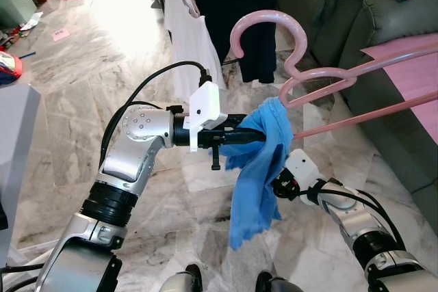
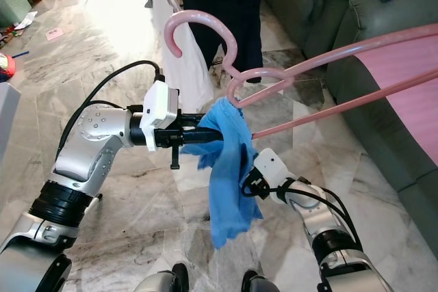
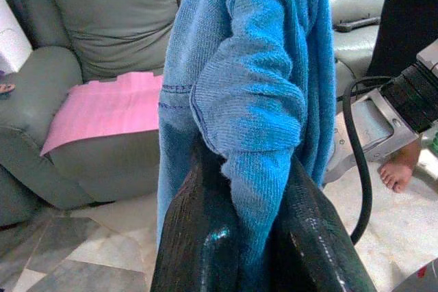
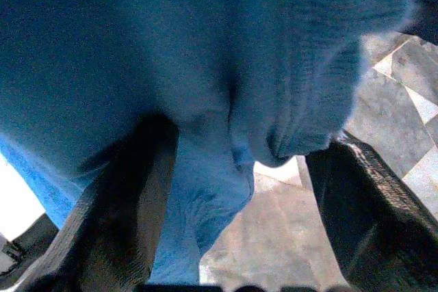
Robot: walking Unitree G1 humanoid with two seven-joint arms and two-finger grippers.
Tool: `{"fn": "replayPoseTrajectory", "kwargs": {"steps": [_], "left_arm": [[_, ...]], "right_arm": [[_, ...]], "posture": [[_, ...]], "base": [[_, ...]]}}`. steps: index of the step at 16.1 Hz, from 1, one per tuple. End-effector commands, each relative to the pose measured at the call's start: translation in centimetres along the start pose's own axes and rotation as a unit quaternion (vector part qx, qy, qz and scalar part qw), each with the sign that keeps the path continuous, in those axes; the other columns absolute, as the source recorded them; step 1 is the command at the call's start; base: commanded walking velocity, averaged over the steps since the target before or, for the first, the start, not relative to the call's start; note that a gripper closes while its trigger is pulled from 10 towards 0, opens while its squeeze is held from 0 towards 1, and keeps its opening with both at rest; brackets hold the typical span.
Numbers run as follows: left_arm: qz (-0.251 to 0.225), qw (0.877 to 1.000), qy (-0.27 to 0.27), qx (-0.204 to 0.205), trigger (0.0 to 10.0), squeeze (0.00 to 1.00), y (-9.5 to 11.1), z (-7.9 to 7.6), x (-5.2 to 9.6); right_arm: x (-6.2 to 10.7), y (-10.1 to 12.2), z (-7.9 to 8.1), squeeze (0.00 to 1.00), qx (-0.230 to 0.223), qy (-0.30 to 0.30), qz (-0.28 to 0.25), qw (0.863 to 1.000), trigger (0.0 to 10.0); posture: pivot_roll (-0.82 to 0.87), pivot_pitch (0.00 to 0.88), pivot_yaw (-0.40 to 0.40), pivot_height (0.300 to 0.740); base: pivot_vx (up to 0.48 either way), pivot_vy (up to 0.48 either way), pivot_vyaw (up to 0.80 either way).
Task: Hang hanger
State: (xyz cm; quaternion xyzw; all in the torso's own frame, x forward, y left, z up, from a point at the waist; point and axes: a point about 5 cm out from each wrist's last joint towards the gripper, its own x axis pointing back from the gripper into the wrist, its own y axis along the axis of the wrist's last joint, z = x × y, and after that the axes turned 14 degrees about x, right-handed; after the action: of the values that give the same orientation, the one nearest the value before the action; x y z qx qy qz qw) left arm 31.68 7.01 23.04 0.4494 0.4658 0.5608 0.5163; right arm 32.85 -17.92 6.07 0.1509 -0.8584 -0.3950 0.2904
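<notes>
left gripper (image 3: 256,237): pinching blue cloth (image 1: 256,169) | right gripper (image 4: 239,189): fingers spread, cloth between | cloth draped on pink hanger (image 1: 328,76)

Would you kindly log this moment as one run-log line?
left gripper: shut on blue cloth | right gripper: open, by cloth | pink hanger: against cloth top, hook up | rack clothes: behind
</notes>
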Motion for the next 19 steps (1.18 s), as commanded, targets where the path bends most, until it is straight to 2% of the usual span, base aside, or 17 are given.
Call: {"fn": "replayPoseTrajectory", "kwargs": {"steps": [1, 10, 13, 17, 19], "left_arm": [[-0.007, 1.0, -0.005, -0.008, 0.0, 0.0, 0.4, -0.4, 0.2], [-0.006, 1.0, -0.006, -0.007, 0.0, 0.0, 0.6, -0.5, 0.1], [-0.001, 1.0, -0.006, -0.003, 0.0, 0.0, 0.3, -0.5, 0.2], [0.017, 0.999, 0.032, 0.02, 0.0, 0.0, -2.0, 0.1, 1.1], [0.031, 0.997, 0.063, 0.038, 0.0, 0.0, -3.8, 0.5, 2.1]], "right_arm": [[0.1, -0.4, 0.5, 0.0, -0.004, 0.009, 0.002, 1.0, 0.0], [0.0, -0.7, 0.8, 0.0, -0.012, -0.02, 0.007, 1.0, 0.0], [0.2, -0.8, 0.0, 0.0, -0.006, -0.063, 0.011, 0.998, 0.0], [1.2, -0.8, -1.6, 0.0, 0.001, -0.127, -0.005, 0.992, 0.0], [2.5, -0.8, -2.5, 0.0, 0.006, -0.161, -0.027, 0.987, 0.0]], "posture": [[0.07, 0.219, 0.08, 0.74], [0.07, 0.221, 0.096, 0.74], [0.07, 0.225, 0.097, 0.74], [0.06, 0.225, 0.089, 0.74], [0.05, 0.228, 0.08, 0.74]], "base": [[0.0, 0.0, 0.0], [0.0, 0.0, 0.0], [0.0, 0.0, 0.0], [0.0, 0.0, 0.0], [0.0, 0.0, 0.0]]}}
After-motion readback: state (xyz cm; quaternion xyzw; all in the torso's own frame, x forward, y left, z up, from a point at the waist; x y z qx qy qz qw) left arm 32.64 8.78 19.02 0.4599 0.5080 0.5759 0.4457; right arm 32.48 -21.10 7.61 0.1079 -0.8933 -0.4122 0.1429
